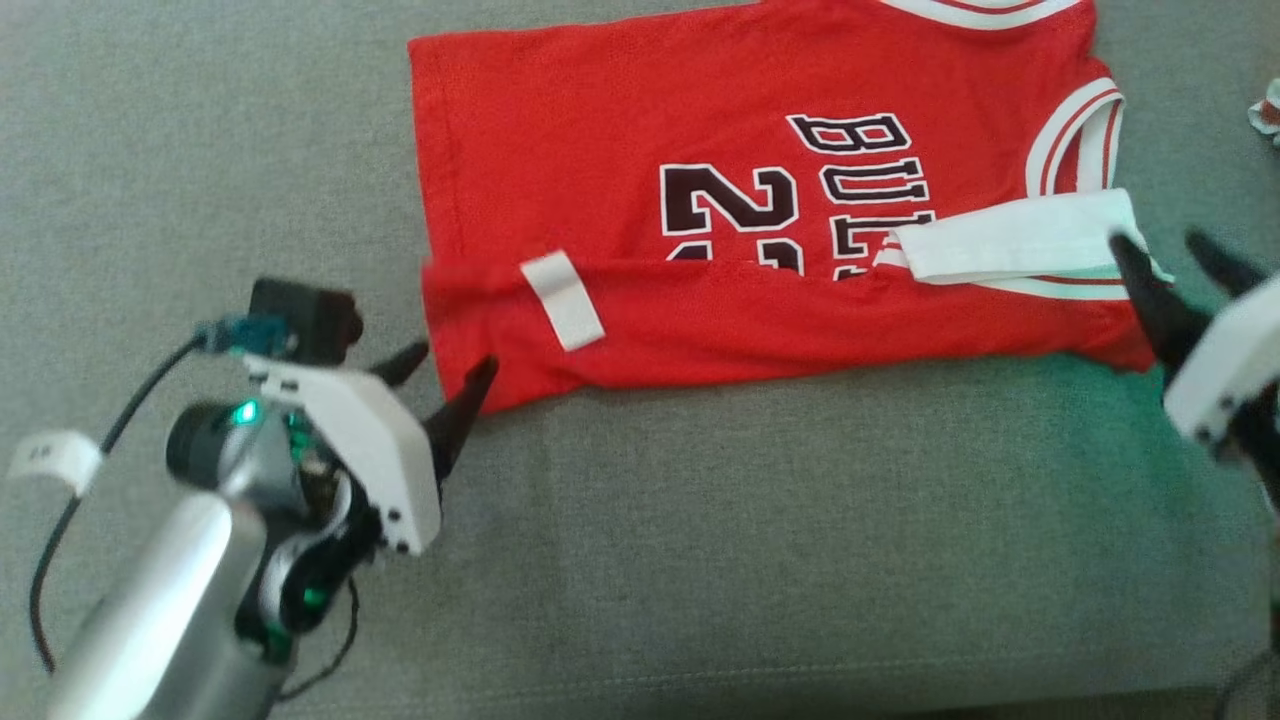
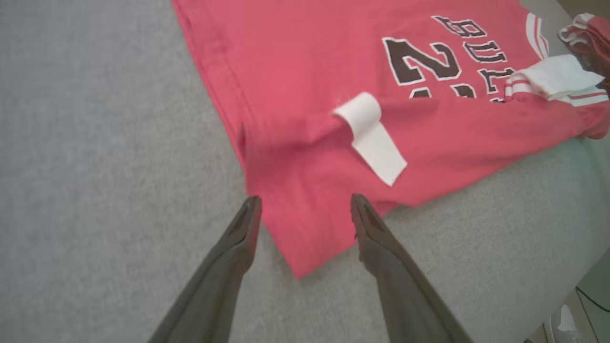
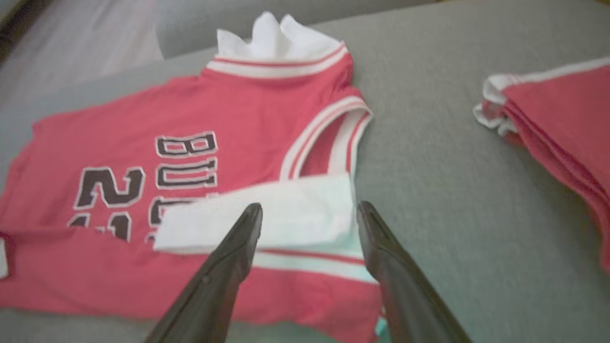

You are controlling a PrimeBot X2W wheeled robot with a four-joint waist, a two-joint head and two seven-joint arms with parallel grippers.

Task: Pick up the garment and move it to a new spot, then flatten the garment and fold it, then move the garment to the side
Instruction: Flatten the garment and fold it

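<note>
Left gripper (image 1: 455,357) at 8 o'clock: my fingers spread, empty, straddling the jersey's (image 1: 620,130) near hem corner. Left wrist view sharpens the white tag (image 2: 371,138). Right gripper (image 1: 1155,240) at 3 o'clock, open over the white armhole. Jersey part-folded on grey cushion (image 1: 800,520), 12 o'clock. Right wrist view adds a folded red stack (image 3: 562,124) at its 3 o'clock.

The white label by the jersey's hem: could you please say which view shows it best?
The left wrist view: the white label lies close and whole on the red jersey. The head view shows it smaller; the right wrist view, a sliver at its left edge.
</note>
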